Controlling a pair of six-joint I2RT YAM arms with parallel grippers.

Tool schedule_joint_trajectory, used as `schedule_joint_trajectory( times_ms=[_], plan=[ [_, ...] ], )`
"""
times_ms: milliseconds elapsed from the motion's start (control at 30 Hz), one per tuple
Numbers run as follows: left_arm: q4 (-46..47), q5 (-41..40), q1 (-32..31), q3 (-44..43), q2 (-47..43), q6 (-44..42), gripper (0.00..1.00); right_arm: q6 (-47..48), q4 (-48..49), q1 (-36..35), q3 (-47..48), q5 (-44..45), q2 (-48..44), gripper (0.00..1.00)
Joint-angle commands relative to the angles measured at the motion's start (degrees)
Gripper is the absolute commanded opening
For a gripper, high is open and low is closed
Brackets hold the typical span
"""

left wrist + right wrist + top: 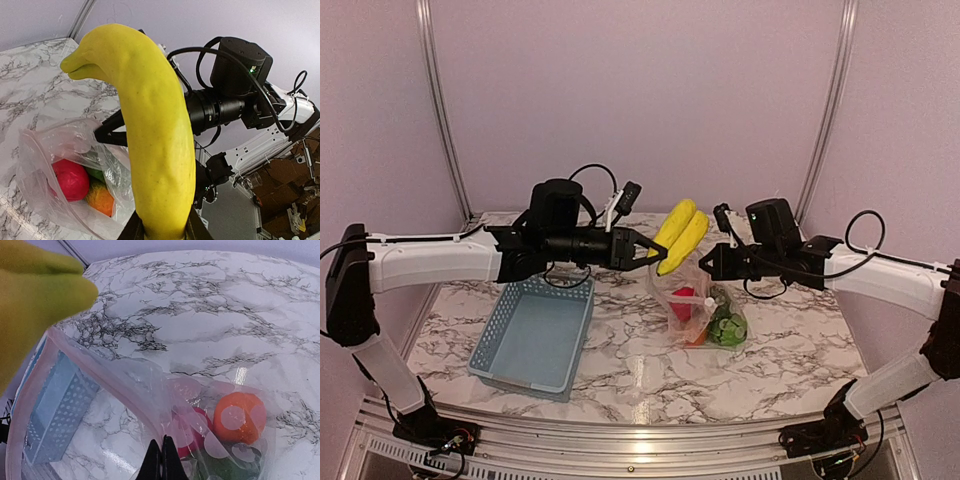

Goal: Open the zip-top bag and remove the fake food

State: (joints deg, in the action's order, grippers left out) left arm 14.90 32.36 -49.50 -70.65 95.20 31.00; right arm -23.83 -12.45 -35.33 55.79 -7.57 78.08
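Yellow and glossy, a pair of toy bananas is held in the air above the marble table, its lower end clamped between the closed fingers of the left gripper and its tip slanting up and to the right. Just beside it, to the right, the right gripper is pinched tight on the upper edge of the zip-top bag, holding that edge up. The clear, crinkly bag hangs down from this grip, and its lower part reaches the tabletop near the middle of the table. Both wrist views show the bag's mouth gaping open. The rest of the fake food lies in the bottom of the bag: a red fruit, a green pepper and, seen through the plastic from the right wrist, an orange. The bananas are outside the bag, just above its open mouth. A light blue perforated basket stands on the table to the left of the bag, below the left arm and apart from the bag.
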Motion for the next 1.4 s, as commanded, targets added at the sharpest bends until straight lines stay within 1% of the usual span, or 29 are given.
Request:
schedule_joint_trajectory(
  times_ms=[0, 67, 133, 233, 367, 467, 567, 667, 733, 867, 1000, 1100, 1267, 1367],
  plan=[
    [10.52, -11.07, 0.1, -1.94, -0.47, -2.5, 0.06, -0.14, 0.7, 0.59, -0.53, -1.48, -1.43, 0.0],
    [11.57, -14.57, 0.1, -1.27, -1.25, -2.46, 0.07, -0.3, 0.67, 0.58, -0.51, -1.69, -1.39, 0.0],
    [9.33, -17.48, 0.21, -0.91, -2.91, -4.0, 0.07, -0.4, 0.46, 0.58, -0.29, -1.68, -1.44, 0.0],
    [2.76, -21.69, 0.71, 1.26, -8.49, -7.29, 0.07, -0.47, 0.36, 0.57, -0.07, -1.55, -1.68, 0.0],
    [-8.9, -28.5, 2.01, 9.0, -19.64, -8.73, 0.07, -0.67, 1.1, 0.59, 0.44, -2.94, -1.64, 0.0],
    [-20.21, -34.32, 3.04, 13.88, -27.39, -6.75, 0.07, -0.71, 1.58, 0.56, 0.79, -3.81, -1.54, 0.0],
    [-30.33, -38.02, 4.58, 18.33, -33.67, -1.55, 0.07, -0.6, 1.97, 0.56, 1.19, -4.56, -1.08, 0.0],
    [-34.76, -38.0, 4.76, 23.01, -39.16, 2.95, 0.07, -0.19, 1.99, 0.58, 1.88, -5.39, -0.22, 0.0],
    [-37.61, -38.05, 4.76, 25.96, -40.67, 6.54, 0.08, 0.09, 1.98, 0.57, 2.04, -5.81, 0.3, 0.0],
    [-40.85, -37.95, 4.77, 29.3, -39.71, 12.57, 0.07, 0.53, 1.99, 0.55, 2.23, -6.4, 0.99, 0.0],
    [-40.11, -38.56, 5.01, 30.07, -34.73, 14.8, 0.07, 0.6, 1.81, 0.59, 2.01, -6.08, 0.77, 0.0],
    [-38.2, -39.33, 5.66, 29.24, -29.59, 15.21, 0.07, 0.41, 1.81, 0.54, 1.86, -5.96, 0.58, 0.0],
    [-42.72, -42.99, 8.21, 24.09, -20.49, 14.83, 0.06, 0.0, 1.66, 0.55, 2.28, -6.14, 0.5, 0.0],
    [-43.17, -44.44, 10.17, 22.45, -17.56, 14.07, 0.07, -0.15, 1.55, 0.54, 2.31, -6.06, 0.17, 0.0]
  ],
)
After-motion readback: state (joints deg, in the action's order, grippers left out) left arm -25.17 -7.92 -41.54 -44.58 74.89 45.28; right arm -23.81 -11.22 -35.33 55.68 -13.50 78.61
